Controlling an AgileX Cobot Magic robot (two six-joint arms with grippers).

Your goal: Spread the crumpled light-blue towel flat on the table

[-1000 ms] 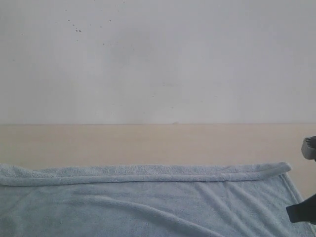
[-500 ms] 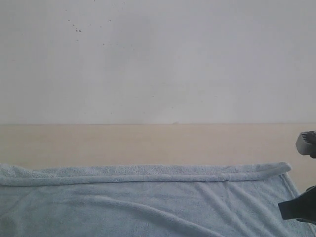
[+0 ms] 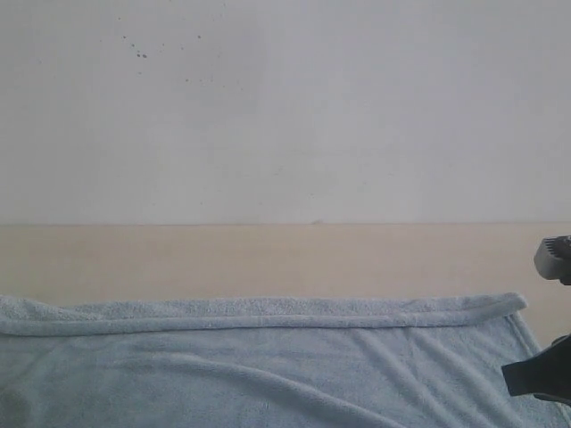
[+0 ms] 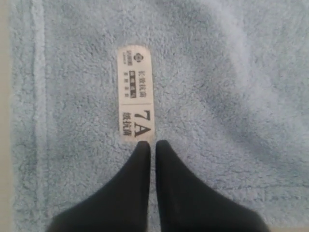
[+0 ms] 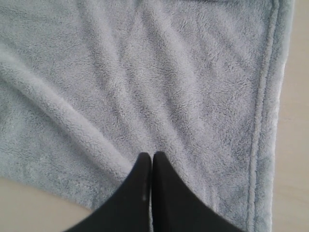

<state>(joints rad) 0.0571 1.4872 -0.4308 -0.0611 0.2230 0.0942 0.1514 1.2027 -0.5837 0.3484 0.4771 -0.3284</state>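
The light-blue towel (image 3: 268, 366) lies across the near part of the table (image 3: 268, 259), with soft wrinkles and its far edge rolled into a long ridge (image 3: 268, 314). In the left wrist view my left gripper (image 4: 153, 143) is shut, nothing between its black fingers, just over the towel (image 4: 231, 96) at the end of a white sewn-in label (image 4: 135, 94). In the right wrist view my right gripper (image 5: 152, 154) is also shut and empty, over the towel (image 5: 169, 72) close to a hemmed corner. The left arm is out of the exterior view.
A white wall (image 3: 285, 107) with a few dark specks rises behind the table. Part of the right arm (image 3: 542, 376) juts in at the exterior view's right edge. Bare table (image 5: 19, 203) shows beside the towel's edges.
The dark part of the right arm at the exterior view's right edge has shifted slightly left. The towel lies as before.
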